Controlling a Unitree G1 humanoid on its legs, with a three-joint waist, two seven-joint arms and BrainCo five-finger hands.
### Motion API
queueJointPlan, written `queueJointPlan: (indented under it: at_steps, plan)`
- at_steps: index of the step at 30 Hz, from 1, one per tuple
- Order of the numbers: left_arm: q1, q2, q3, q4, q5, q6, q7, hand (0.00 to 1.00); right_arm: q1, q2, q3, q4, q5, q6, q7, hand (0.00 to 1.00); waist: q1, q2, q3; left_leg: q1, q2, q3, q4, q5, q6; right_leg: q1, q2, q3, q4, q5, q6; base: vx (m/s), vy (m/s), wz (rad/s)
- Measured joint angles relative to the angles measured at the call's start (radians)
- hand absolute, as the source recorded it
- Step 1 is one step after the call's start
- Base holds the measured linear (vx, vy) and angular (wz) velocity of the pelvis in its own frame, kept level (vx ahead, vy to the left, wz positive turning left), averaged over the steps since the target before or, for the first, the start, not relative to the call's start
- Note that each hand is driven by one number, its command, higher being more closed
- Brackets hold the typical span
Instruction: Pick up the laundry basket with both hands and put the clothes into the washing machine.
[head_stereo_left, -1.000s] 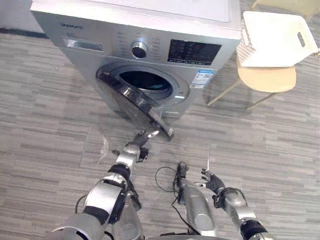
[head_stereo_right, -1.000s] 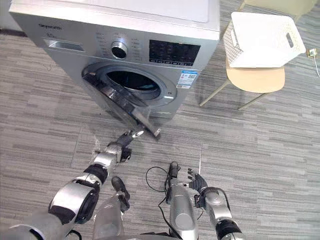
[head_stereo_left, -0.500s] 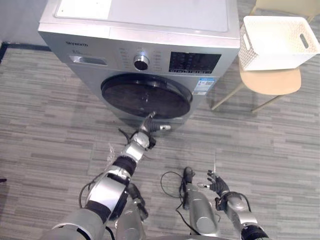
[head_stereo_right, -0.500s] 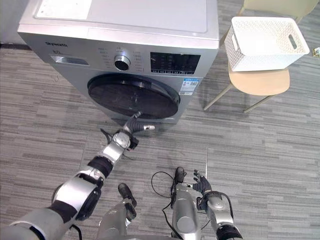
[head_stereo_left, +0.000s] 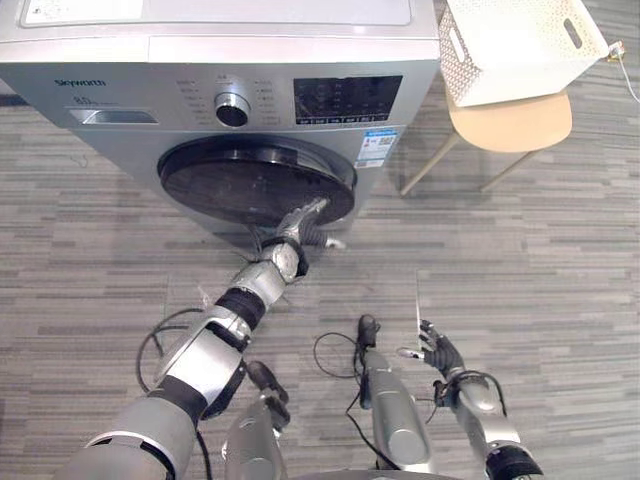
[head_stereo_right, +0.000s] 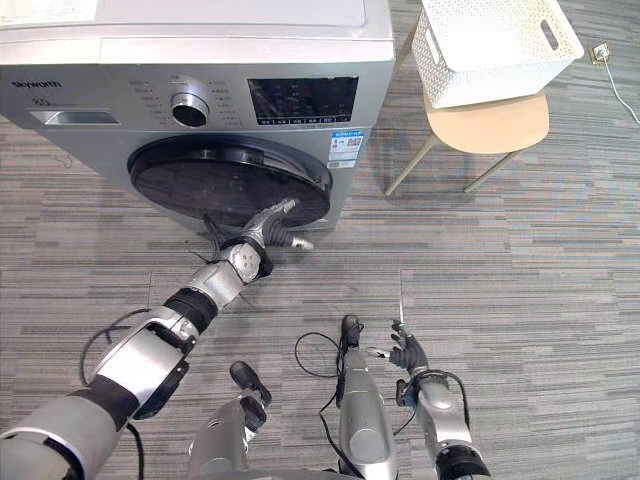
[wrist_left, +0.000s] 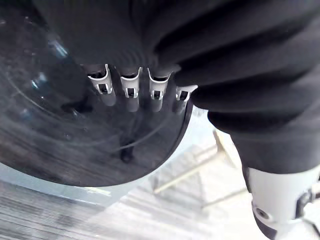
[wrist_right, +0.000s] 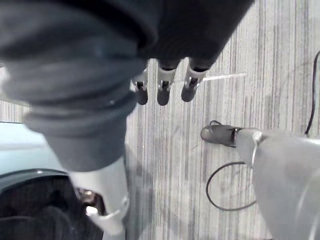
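Left eye view: facing the washing machine (head_stereo_left: 200, 60) at eleven o'clock and its probably shut door (head_stereo_left: 240, 185). Leaving the laundry basket (head_stereo_left: 510, 50) on the chair (head_stereo_left: 512, 122) at one o'clock. Pressing the left hand (head_stereo_left: 298, 232), fingers straight, against the door's rim; dangling the right hand (head_stereo_left: 440, 352), fingers apart, at five o'clock. Risking fingers slipping off, leaving it unlatched.

Matt silver washing machine (head_stereo_left: 120, 52), glossy dark glass door (head_stereo_left: 235, 185); white perforated plastic laundry basket (head_stereo_left: 510, 60).
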Motion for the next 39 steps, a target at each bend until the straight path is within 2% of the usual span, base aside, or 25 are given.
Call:
queueJointPlan:
  at_steps: [1,4,6,9,11,13,16,19,21,26,27,30,32,35,36,39]
  plan:
    - [-0.004,0.015,-0.003,0.017,0.026,-0.005,-0.006,0.0,-0.007,-0.004,-0.004,-0.002,0.003,0.0,-0.004,0.0,0.0,-0.004,0.006,-0.012,0.006,0.0,0.016,-0.007,0.0,-0.006,0.004,0.006,0.0,0.004,0.006,-0.07,-0.016,-0.13]
    - [-0.015,0.135,-0.003,0.062,0.122,0.002,-0.028,0.0,-0.025,-0.009,-0.008,-0.076,0.043,-0.02,-0.01,0.0,0.002,-0.038,0.045,-0.068,0.062,0.017,0.136,-0.061,-0.001,-0.039,0.031,0.049,-0.004,0.009,0.012,-0.11,-0.048,-0.36]
    - [-0.048,0.2,-0.002,0.065,0.152,0.017,-0.033,0.0,-0.024,-0.01,-0.008,-0.139,0.071,-0.04,-0.008,0.0,0.007,-0.043,0.07,-0.117,0.104,0.027,0.216,-0.104,-0.004,-0.064,0.051,0.075,-0.021,0.019,0.026,-0.12,-0.054,-0.41]
    - [-0.138,0.251,0.003,0.061,0.178,0.021,-0.044,0.0,-0.016,-0.01,-0.008,-0.169,0.094,-0.045,-0.007,0.0,0.005,-0.048,0.098,-0.17,0.145,0.033,0.289,-0.141,0.002,-0.084,0.064,0.088,-0.058,0.045,0.031,-0.1,-0.045,-0.29]
    - [-0.197,0.273,0.013,0.048,0.189,0.017,-0.042,0.0,0.008,-0.011,-0.009,-0.182,0.109,-0.048,-0.008,0.0,0.004,-0.049,0.098,-0.212,0.156,0.035,0.312,-0.153,0.002,-0.117,0.066,0.095,-0.067,0.053,0.034,-0.07,-0.047,-0.15]
    - [-0.241,0.312,0.066,0.006,0.201,0.017,-0.039,0.0,0.028,-0.009,-0.011,-0.182,0.12,-0.049,-0.008,0.0,0.0,-0.056,0.112,-0.242,0.165,0.035,0.327,-0.152,0.008,-0.136,0.067,0.098,-0.085,0.073,0.025,-0.01,-0.043,-0.09]
    - [-0.263,0.325,0.125,-0.027,0.219,0.033,-0.015,0.0,0.048,-0.004,-0.016,-0.185,0.122,-0.075,-0.009,0.0,-0.012,-0.06,0.125,-0.281,0.166,0.022,0.326,-0.149,0.009,-0.163,0.07,0.089,-0.095,0.085,0.017,0.03,-0.062,0.05]
    - [-0.286,0.325,0.128,-0.028,0.216,0.042,0.0,0.0,0.048,0.004,-0.011,-0.195,0.129,-0.088,-0.01,0.0,-0.014,-0.062,0.156,-0.292,0.158,0.014,0.324,-0.147,0.01,-0.165,0.07,0.083,-0.095,0.087,0.014,0.03,-0.06,0.1]
    - [-0.291,0.325,0.151,-0.027,0.213,0.059,0.007,0.0,0.047,0.027,0.002,-0.203,0.13,-0.104,-0.01,0.0,-0.016,-0.074,0.166,-0.296,0.148,0.019,0.319,-0.145,0.011,-0.176,0.069,0.085,-0.095,0.087,0.014,0.02,-0.072,0.01]
    - [-0.306,0.287,0.151,-0.022,0.128,0.105,0.025,0.0,0.041,0.037,0.033,-0.204,0.131,-0.105,-0.011,0.0,-0.018,-0.077,0.168,-0.296,0.13,0.022,0.309,-0.139,0.018,-0.18,0.058,0.101,-0.097,0.092,0.009,0.01,-0.043,0.04]
    - [-0.308,0.279,0.151,-0.017,0.089,0.113,0.049,0.0,0.038,0.037,0.037,-0.211,0.136,-0.105,-0.011,0.0,-0.019,-0.077,0.168,-0.296,0.127,0.024,0.309,-0.139,0.018,-0.18,0.056,0.103,-0.104,0.092,0.009,-0.01,-0.051,-0.02]
    - [-0.308,0.276,0.16,-0.016,-0.002,0.122,0.092,0.0,0.017,0.037,0.04,-0.208,0.16,-0.104,-0.012,0.0,-0.021,-0.086,0.173,-0.295,0.125,0.036,0.311,-0.14,0.018,-0.18,0.053,0.11,-0.119,0.091,0.007,-0.02,-0.064,-0.08]
    - [-0.308,0.276,0.164,-0.014,-0.024,0.122,0.104,0.0,0.011,0.036,0.04,-0.211,0.16,-0.105,-0.012,0.0,-0.022,-0.091,0.175,-0.294,0.126,0.037,0.312,-0.14,0.018,-0.181,0.053,0.117,-0.119,0.091,0.006,-0.03,-0.071,-0.05]
    - [-0.297,0.276,0.218,-0.011,-0.03,0.112,0.104,0.0,0.011,0.035,0.045,-0.21,0.159,-0.104,-0.011,0.0,-0.021,-0.098,0.178,-0.289,0.126,0.042,0.313,-0.14,0.019,-0.18,0.053,0.119,-0.119,0.094,0.003,-0.02,-0.07,-0.06]
    - [-0.27,0.276,0.302,-0.011,-0.047,0.103,0.106,0.0,0.012,0.035,0.045,-0.207,0.159,-0.103,-0.011,0.0,-0.024,-0.098,0.178,-0.285,0.127,0.042,0.316,-0.14,0.019,-0.177,0.054,0.118,-0.119,0.096,0.001,-0.01,-0.067,-0.06]
    - [-0.2,0.283,0.452,-0.017,-0.096,0.09,0.132,0.0,0.013,0.037,0.045,-0.177,0.157,-0.098,-0.012,0.0,-0.024,-0.098,0.178,-0.26,0.13,0.031,0.313,-0.14,0.019,-0.152,0.059,0.105,-0.119,0.108,-0.002,0.01,-0.067,-0.04]
